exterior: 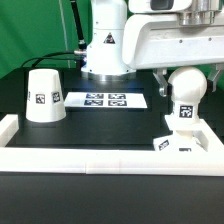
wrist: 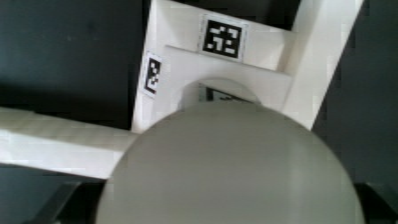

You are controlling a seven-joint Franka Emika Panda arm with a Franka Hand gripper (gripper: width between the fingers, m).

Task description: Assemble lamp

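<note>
The round white bulb stands upright on its tagged stem, set in the small blocky base at the exterior view's right, against the white rail. My gripper comes down from above with its fingers on both sides of the bulb and appears shut on it. In the wrist view the bulb fills the space between the dark fingers, with the tagged base beyond it. The cone-shaped shade stands alone at the exterior view's left.
A raised white rail borders the black table at the front and sides; it also shows in the wrist view. The marker board lies mid-table. The white robot pedestal stands behind it.
</note>
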